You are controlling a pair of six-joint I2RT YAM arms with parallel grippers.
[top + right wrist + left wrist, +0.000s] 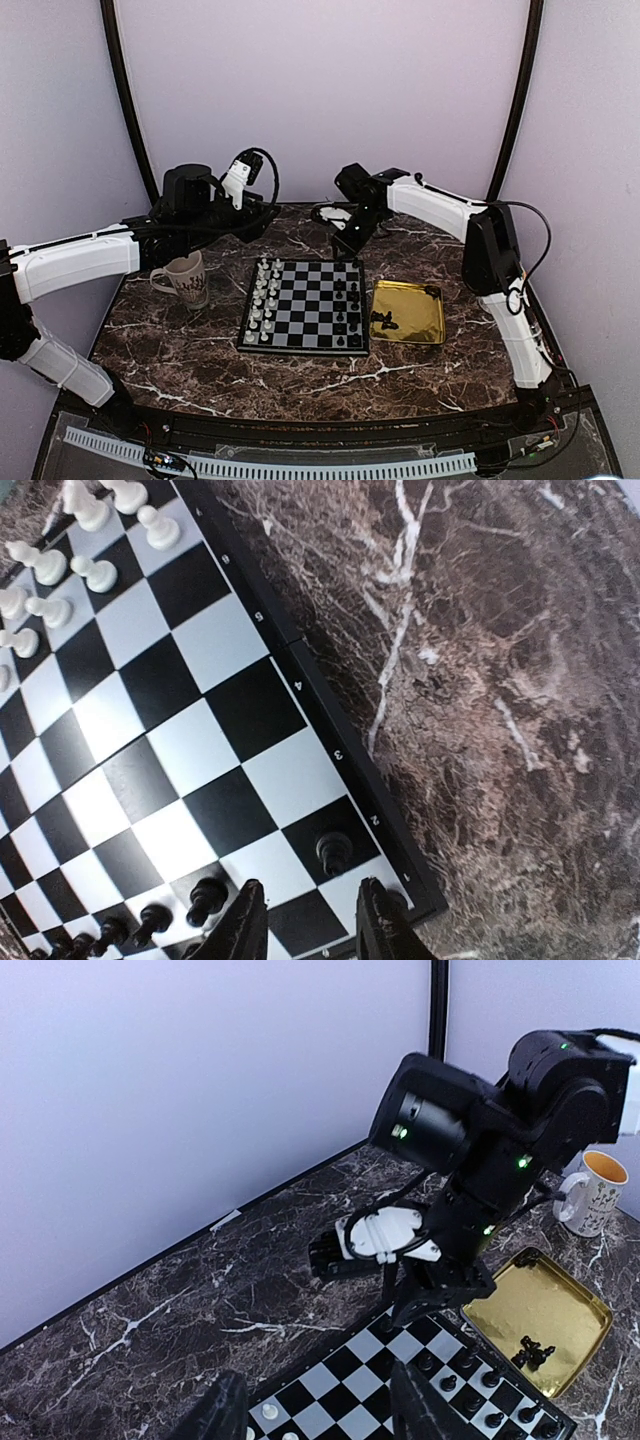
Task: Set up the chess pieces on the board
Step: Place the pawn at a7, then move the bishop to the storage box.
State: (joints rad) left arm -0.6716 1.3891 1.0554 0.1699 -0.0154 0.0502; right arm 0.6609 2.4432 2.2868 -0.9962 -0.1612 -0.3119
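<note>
The board [305, 300] lies mid-table, with pale pieces [264, 295] down its left side and black chess pieces [350, 305] down its right. My right gripper [308, 920] is open low over the board's far right corner. A black pawn [334, 852] stands free on a dark square just past its fingertips, with nothing between the fingers. More black pawns [205, 900] line up beside it. My left gripper [325, 1415] hangs open and empty above the board's far left edge [340, 1380]. A few black pieces [383, 320] lie in the gold tray [425, 330].
A pale mug [185, 280] stands left of the board under my left arm. The gold tray touches the board's right side. The right arm's wrist [440, 1260] fills the space behind the board's far edge. Walls close the back and sides.
</note>
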